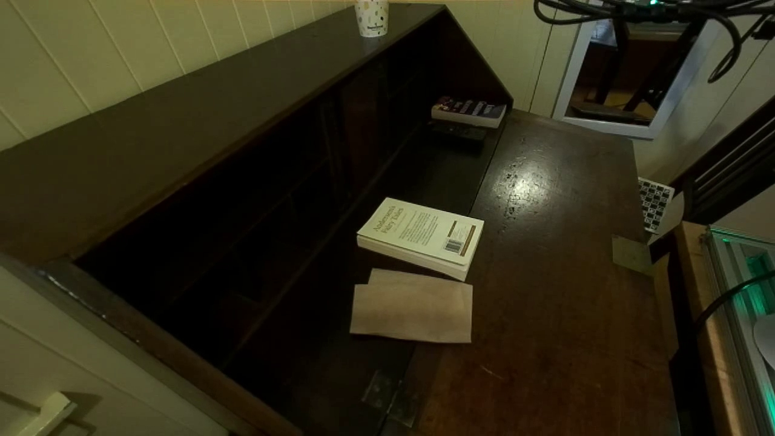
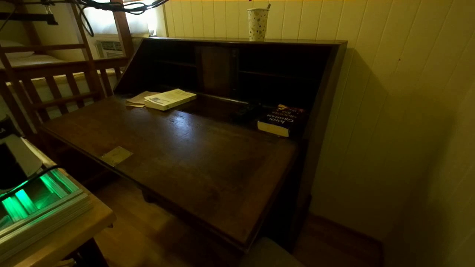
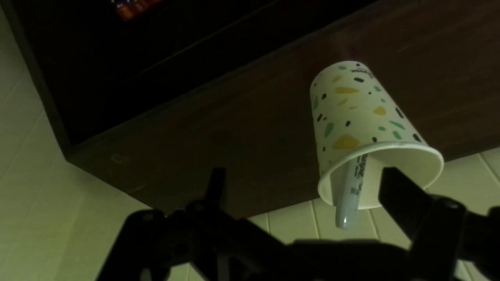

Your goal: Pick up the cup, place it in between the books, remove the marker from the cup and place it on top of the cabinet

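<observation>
There's the marker (image 3: 352, 191), its blunt pale end poking out over the rim of the cup (image 3: 361, 111) and, in the wrist view, showing between the two fingers (image 3: 400, 195) of the pincer (image 3: 304, 179), far nearer one of them than the other! The pincer itself is spread wide, a clear gap on either side of the marker, so no pinch on it here. One finger cuts across the cup's mouth in that view; whether it brushes the rim or hangs short of it, I can't tell.

Just beyond, the cup, white with coloured speckles, its open mouth toward the pincer, the marker leaning inside. And in both exterior views it's up on the flat top of the cabinet (image 1: 181, 127), standing upright, close to the front edge and well in from the end corners.

Down to the counter (image 2: 207, 159): along its back edge, before the open shelf compartments (image 1: 260, 224), lies the white book (image 1: 421, 233), with a flat tan item (image 1: 415, 312) just beside it. Well apart from those, near the back corner at one end, a dark-covered book (image 2: 280, 118) with pale page edges, and next to that a black object (image 1: 458, 131), too dim to name.
</observation>
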Motion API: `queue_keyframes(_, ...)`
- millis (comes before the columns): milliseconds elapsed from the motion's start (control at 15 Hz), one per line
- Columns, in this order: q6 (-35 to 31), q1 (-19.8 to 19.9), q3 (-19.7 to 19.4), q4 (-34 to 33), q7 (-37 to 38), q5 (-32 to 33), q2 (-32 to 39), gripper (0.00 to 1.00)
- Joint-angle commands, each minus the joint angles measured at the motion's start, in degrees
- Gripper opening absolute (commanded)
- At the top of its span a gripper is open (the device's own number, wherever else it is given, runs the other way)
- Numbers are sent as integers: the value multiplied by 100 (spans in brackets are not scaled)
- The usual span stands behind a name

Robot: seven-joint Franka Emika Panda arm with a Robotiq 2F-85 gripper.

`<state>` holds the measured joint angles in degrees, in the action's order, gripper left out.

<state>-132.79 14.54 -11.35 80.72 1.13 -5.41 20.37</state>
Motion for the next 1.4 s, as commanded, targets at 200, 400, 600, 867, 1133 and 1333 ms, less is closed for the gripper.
queue_keyframes(200, 225, 120, 135, -790, 9, -120, 499, 100)
queue_keyframes(400, 290, 112, 176, -862, 11, -107, 597, 100)
queue_keyframes(600, 304, 105, 203, -798, 13, -94, 626, 75)
queue_keyframes(867, 337, 108, 223, -635, -3, -104, 618, 53)
queue_keyframes(1133, 426, 168, 394, -301, -461, -400, 383, 24)
queue_keyframes(1333, 528, 321, 646, -12, -1193, -868, 147, 4)
